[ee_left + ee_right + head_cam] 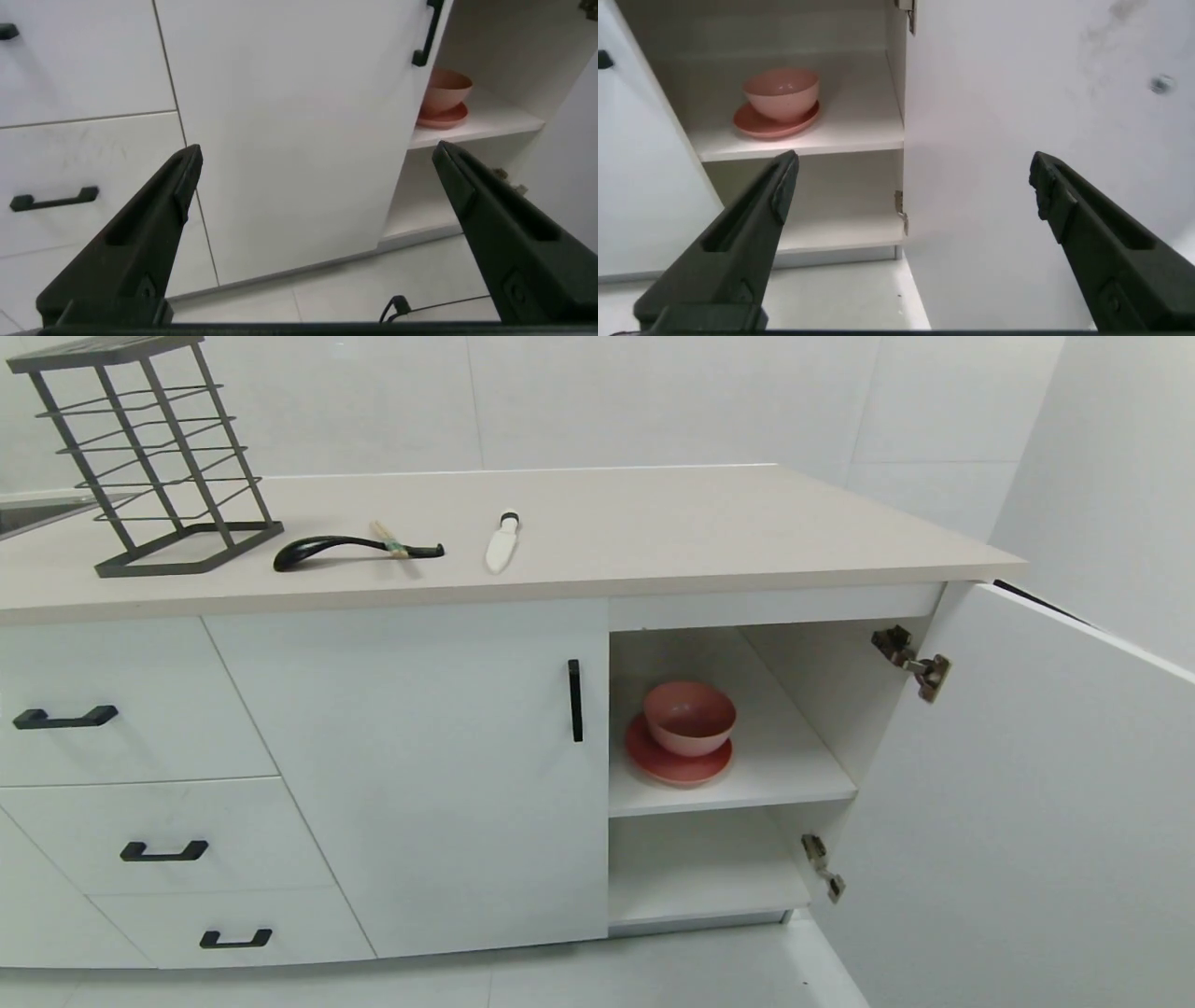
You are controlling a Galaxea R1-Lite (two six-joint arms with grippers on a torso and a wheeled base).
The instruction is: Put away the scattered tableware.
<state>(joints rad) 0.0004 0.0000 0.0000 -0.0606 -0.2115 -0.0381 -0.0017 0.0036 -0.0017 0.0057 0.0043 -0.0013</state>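
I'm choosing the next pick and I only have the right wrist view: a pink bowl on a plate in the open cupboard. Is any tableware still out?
Observer: Yes. A black ladle lies on the countertop, just to the right of the wire rack.
Operator: Is that the only piece up there?
Observer: No. A white utensil, likely a knife, lies to the ladle's right and does not touch it.
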